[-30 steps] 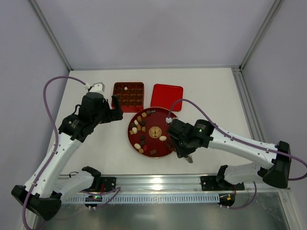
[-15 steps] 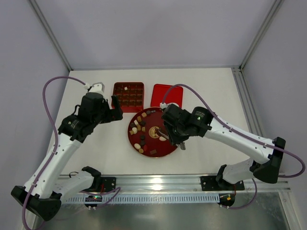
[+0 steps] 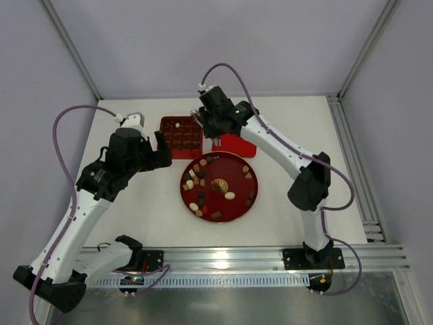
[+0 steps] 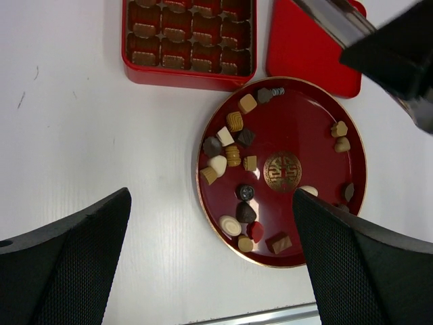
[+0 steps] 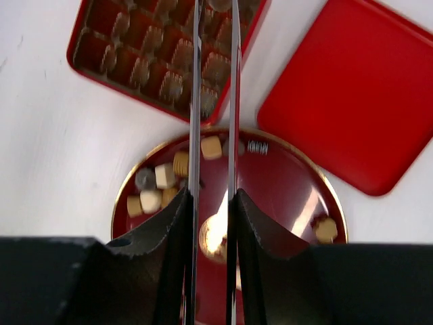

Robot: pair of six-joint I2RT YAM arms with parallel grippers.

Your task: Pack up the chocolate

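Observation:
The chocolate (image 3: 196, 179) lies as several small brown, tan and cream pieces on a round red plate (image 3: 220, 220), mostly on its left side (image 4: 233, 145). Only one small white piece lies in the square red box (image 3: 181, 135) behind the plate. My right gripper (image 3: 210, 134) hangs over the gap between box and plate, shut on thin metal tongs (image 5: 197, 101) whose blades reach over the box (image 5: 155, 54). The tong tips are out of view. My left gripper (image 4: 213, 271) stands open above the table left of the plate (image 4: 304, 122), holding nothing.
The flat red lid (image 3: 237, 143) lies right of the box, touching the plate's far rim. A gold emblem (image 4: 282, 170) marks the plate's centre. The right arm's forearm crosses above the lid (image 5: 352, 95). A metal rail runs along the near table edge.
My right arm has swung from the plate's near right edge across the plate to the box at the back, carrying the tongs. The left arm has hardly moved.

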